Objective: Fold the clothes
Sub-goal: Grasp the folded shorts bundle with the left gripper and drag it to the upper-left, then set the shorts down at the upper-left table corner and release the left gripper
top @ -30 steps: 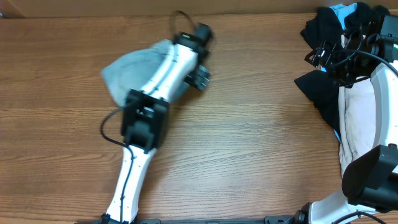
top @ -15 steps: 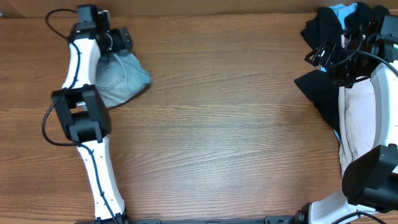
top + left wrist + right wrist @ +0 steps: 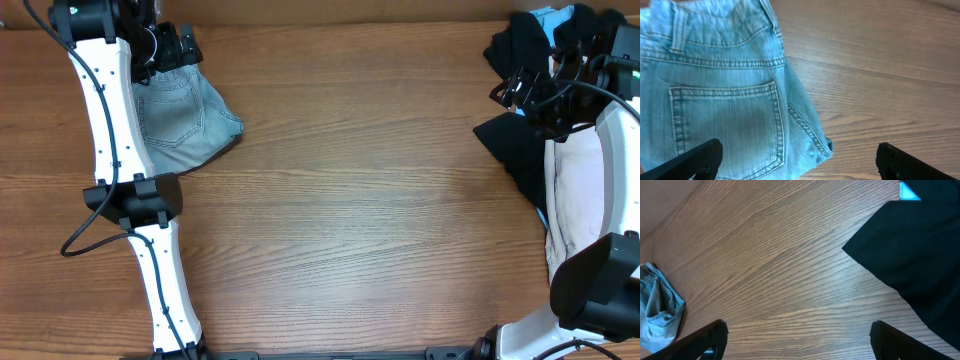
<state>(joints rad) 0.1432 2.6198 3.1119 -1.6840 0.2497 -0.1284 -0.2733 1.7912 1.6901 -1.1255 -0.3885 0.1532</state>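
Shorts [image 3: 185,115] lie just under my wide-open left hand [image 3: 799,161], the nearer one, at the counter's [image 3: 380,220] far left, waistband [image 3: 715,22] farthest.

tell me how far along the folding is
Done: the shorts lie at the far left of the table as a compact bundle, one back pocket up, apparently folded. In hand: nothing; the left gripper is open above them, the right gripper open over bare wood. Left: perhaps a final tidy; black garments sit piled at right.

Bright, even light; sharp focus.
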